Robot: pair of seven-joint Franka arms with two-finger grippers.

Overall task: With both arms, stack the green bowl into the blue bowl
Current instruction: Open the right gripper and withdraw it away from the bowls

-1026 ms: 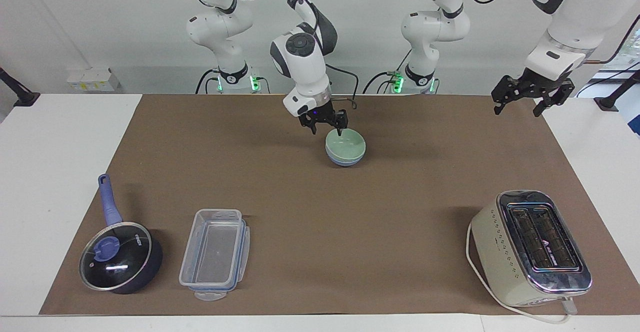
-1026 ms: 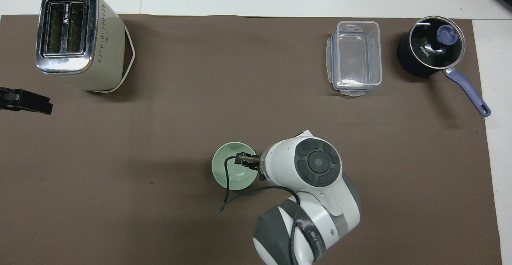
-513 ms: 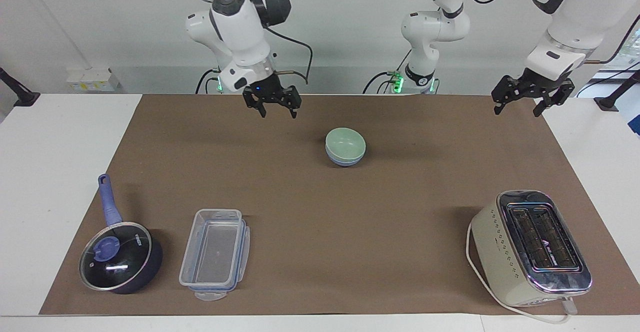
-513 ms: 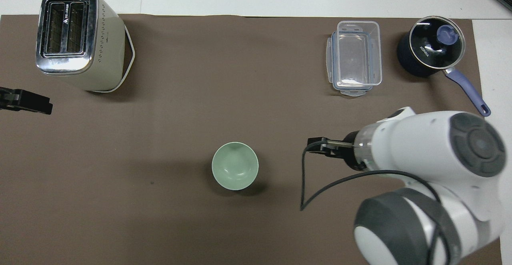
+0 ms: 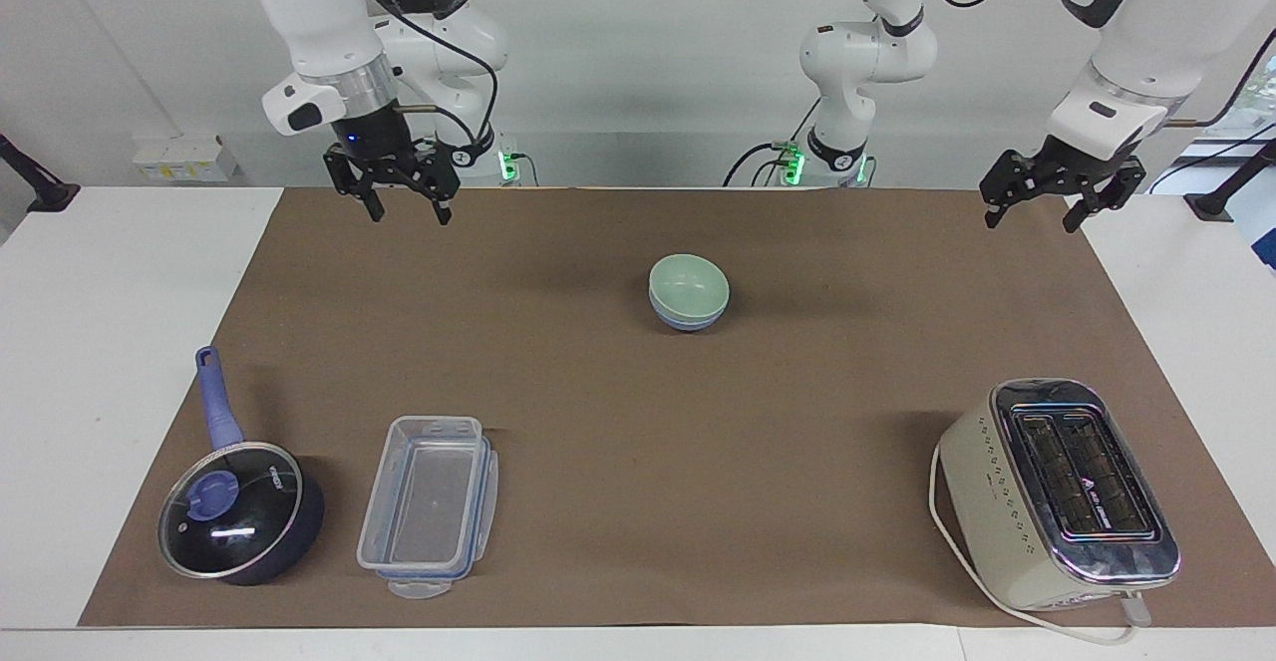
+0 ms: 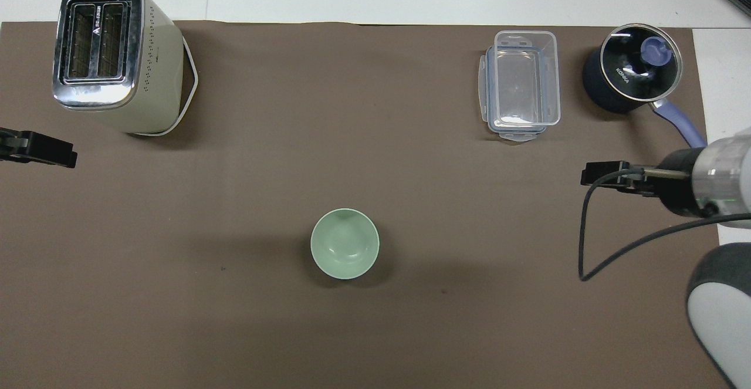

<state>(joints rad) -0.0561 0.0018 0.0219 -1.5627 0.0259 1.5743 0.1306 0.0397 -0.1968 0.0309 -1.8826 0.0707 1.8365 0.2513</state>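
Observation:
The pale green bowl (image 5: 688, 284) (image 6: 344, 243) sits nested inside the light blue bowl (image 5: 685, 320), whose rim and lower wall show only in the facing view. Both rest on the brown mat near the middle of the table. My right gripper (image 5: 404, 212) (image 6: 594, 175) hangs open and empty above the mat's edge at the right arm's end, well apart from the bowls. Over the mat's corner at the left arm's end, my left gripper (image 5: 1032, 212) (image 6: 44, 153) waits raised, open and empty.
A cream toaster (image 5: 1062, 494) (image 6: 108, 54) stands far from the robots at the left arm's end. A clear plastic container (image 5: 429, 506) (image 6: 521, 85) and a dark blue lidded saucepan (image 5: 239, 511) (image 6: 633, 75) lie far from the robots at the right arm's end.
My right gripper left the green bowl's rim, rose and swung away to the right arm's end. The stacked bowls and the left arm stayed still.

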